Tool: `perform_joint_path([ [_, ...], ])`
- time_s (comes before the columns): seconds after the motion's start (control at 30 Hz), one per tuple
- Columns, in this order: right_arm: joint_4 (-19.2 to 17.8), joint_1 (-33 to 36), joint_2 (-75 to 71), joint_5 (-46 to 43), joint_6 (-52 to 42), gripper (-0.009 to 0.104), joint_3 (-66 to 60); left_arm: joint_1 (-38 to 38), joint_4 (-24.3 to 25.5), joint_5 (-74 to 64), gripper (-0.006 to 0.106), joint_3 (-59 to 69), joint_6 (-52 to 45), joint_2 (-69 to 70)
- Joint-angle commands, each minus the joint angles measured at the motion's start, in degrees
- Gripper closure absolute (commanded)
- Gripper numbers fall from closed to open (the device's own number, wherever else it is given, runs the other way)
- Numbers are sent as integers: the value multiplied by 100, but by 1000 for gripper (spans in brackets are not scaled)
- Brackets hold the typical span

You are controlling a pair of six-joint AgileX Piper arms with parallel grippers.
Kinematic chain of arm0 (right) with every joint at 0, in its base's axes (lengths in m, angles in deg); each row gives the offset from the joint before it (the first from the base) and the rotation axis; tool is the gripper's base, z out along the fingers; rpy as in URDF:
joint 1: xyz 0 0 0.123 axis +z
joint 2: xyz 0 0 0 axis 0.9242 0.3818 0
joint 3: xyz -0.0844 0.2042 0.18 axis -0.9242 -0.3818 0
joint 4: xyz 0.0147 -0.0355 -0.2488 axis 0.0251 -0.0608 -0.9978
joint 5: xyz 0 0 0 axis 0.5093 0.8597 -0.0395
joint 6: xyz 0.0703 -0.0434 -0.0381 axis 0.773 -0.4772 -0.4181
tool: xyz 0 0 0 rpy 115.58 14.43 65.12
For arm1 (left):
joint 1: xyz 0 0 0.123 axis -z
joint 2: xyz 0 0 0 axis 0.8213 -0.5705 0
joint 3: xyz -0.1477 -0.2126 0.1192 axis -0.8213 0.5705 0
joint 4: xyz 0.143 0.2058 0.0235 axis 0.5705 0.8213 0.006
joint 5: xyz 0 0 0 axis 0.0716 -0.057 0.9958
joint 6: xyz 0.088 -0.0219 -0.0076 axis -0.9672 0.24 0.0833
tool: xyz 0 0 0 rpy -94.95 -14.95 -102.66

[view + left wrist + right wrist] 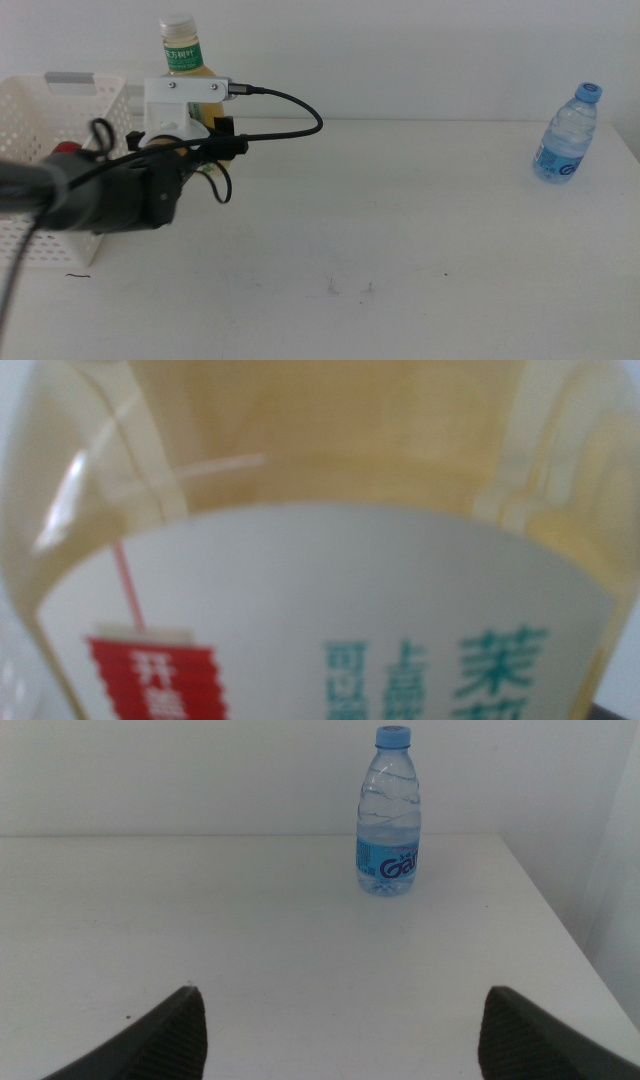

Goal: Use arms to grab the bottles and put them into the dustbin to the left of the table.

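Note:
The tea bottle (pixel 180 45), yellowish with a green label and white cap, is held upright off the table just right of the white dustbin (pixel 60 105). My left gripper (pixel 205 135) is shut around its body, under the white wrist housing. In the left wrist view the tea bottle (pixel 320 560) fills the picture and hides the jaws. The clear water bottle (pixel 567 135) with a blue cap stands at the far right of the table. In the right wrist view the water bottle (pixel 388 815) is ahead of my right gripper (pixel 350 1040), which is open, well short of it and holding nothing.
A small red patch (pixel 65 150) shows behind the left arm at the dustbin; I cannot tell what it is. A black cable (pixel 290 110) loops right from the wrist. The white table (pixel 380 230) has a few dark specks near the front.

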Motion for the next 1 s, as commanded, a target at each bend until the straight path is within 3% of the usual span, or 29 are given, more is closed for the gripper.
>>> perform_joint_path([
  [0.0, -39, -47, -29, -42, -38, 4, -23, 119, -111, -126, 102, 478, -15, 829],
  [0.17, -39, -47, -29, -42, -38, 4, -23, -169, 29, -3502, 102, 334, 30, 2224],
  [0.43, -39, -47, -29, -42, -38, 4, -23, -1614, 375, -8197, 102, -2211, -638, 2374],
  [0.57, -39, -47, -29, -42, -38, 4, -23, -2270, 816, -9393, 102, -3609, -640, 1732],
  [0.7, -39, -47, -29, -42, -38, 4, -23, -2780, 898, -10172, 102, -4692, -952, 910],
  [0.97, -39, -47, -29, -42, -38, 4, -23, -3162, 1004, -10172, 102, -5574, -1235, -332],
])
